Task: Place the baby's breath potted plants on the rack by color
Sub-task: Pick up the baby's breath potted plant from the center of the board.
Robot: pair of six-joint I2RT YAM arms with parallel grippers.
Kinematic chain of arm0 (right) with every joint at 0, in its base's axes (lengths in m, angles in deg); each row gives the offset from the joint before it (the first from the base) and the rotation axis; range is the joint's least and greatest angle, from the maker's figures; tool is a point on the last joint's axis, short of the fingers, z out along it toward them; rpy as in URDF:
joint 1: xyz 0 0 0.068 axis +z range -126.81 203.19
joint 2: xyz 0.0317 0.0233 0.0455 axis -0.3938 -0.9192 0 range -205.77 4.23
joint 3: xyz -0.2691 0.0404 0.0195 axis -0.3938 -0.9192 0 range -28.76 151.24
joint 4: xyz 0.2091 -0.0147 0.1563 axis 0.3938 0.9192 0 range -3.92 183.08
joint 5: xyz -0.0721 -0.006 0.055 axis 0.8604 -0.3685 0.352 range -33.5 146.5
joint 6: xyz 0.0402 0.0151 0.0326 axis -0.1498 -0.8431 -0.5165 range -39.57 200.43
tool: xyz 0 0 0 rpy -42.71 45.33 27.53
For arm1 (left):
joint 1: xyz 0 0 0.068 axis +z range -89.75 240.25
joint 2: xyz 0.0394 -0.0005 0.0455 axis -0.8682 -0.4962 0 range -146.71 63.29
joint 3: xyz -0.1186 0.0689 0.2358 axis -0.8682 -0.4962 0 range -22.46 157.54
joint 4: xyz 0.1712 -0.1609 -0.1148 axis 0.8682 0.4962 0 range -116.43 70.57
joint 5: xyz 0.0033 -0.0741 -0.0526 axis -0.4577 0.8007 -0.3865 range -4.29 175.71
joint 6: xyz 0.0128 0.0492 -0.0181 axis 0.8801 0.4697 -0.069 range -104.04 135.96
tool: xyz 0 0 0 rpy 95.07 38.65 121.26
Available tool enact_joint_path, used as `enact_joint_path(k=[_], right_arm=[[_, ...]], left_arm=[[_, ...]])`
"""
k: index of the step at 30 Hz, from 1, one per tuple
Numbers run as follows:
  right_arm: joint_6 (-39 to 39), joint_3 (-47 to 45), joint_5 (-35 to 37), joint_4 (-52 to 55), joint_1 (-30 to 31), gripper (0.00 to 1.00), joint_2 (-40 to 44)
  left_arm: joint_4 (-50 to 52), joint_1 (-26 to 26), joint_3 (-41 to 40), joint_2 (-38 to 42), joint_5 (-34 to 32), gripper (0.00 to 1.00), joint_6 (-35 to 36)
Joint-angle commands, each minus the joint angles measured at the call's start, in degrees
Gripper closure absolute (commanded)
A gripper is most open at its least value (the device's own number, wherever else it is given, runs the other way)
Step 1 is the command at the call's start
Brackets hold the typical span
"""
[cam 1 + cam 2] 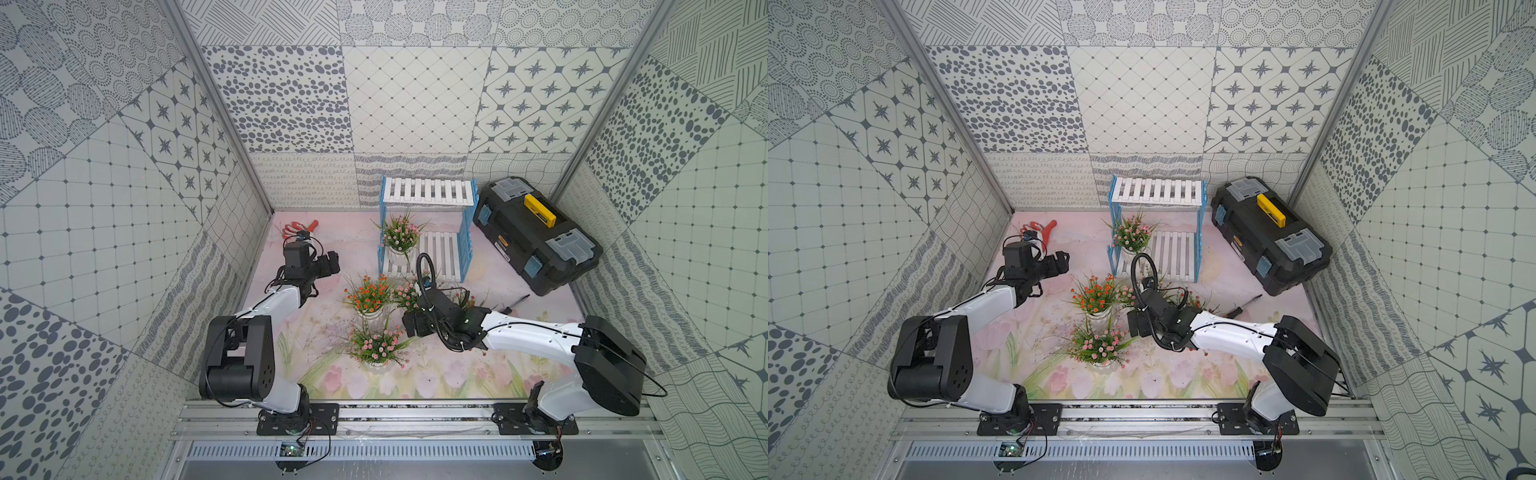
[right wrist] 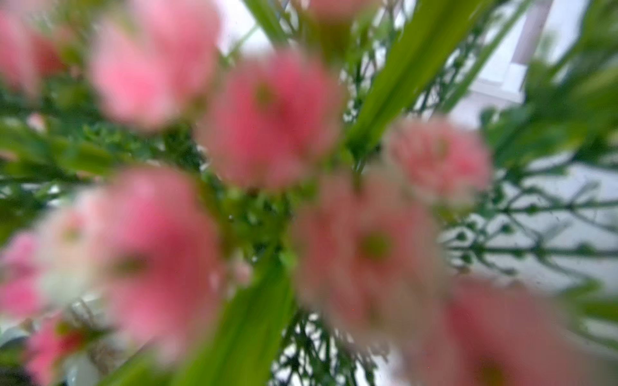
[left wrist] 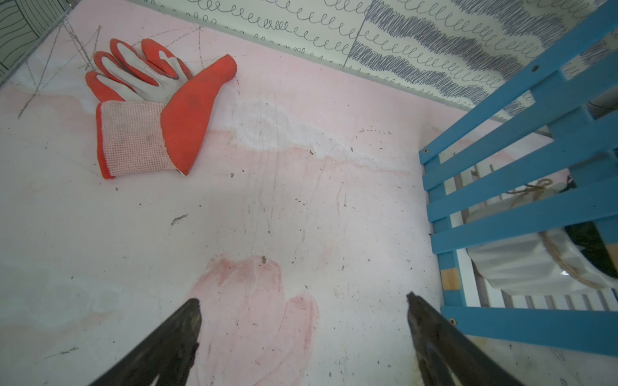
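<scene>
While one pink plant [image 1: 400, 237] sits low on the rack [image 1: 428, 192], the other plants [image 1: 368, 297] crowd the bench [image 1: 457, 374] at frame centre, left jaws released, right jaws spread over pink blooms [image 2: 271, 120].

Pink plants [image 1: 399, 239] [image 1: 405, 293] [image 1: 376, 347]: three
Orange plants [image 1: 368, 299] [image 1: 464, 297]: two, one mostly hidden by an arm
Rack [image 1: 428, 191]: one
Toolbox [image 1: 536, 237]: one
Screwdriver [image 1: 515, 302]: one
Robot arms [image 1: 278, 301] [image 1: 532, 328]: two
Red gloves [image 3: 150, 110]: one or two, hard to tell
</scene>
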Motion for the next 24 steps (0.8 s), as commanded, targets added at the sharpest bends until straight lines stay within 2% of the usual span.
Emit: enact_joint_path(k=[1,3,13,20,24], right_arm=[[0.6,-1.5,5.4,-10.4,0.8,0.02,-1.8],[0.9,-1.7,5.5,-13.1,0.7,0.02,-3.3],[1.9,-4.2,7.0,-22.4,0.8,0.02,-7.8],[4.1,-4.9,9.2,-27.5,0.6,0.02,-10.3],[4.6,-4.8,9.5,-29.9,0.3,0.02,-12.1]], left_arm=[[-0.8,-0.1,0.4,0.9,1.8,0.03,-1.1],[-0.4,-0.1,0.6,1.2,3.0,0.03,-1.1],[11.2,-0.7,7.2,4.7,20.8,0.02,3.5],[18.3,-4.1,9.6,6.9,27.2,0.04,5.9],[21.1,-6.1,9.8,9.5,29.5,0.02,6.2]])
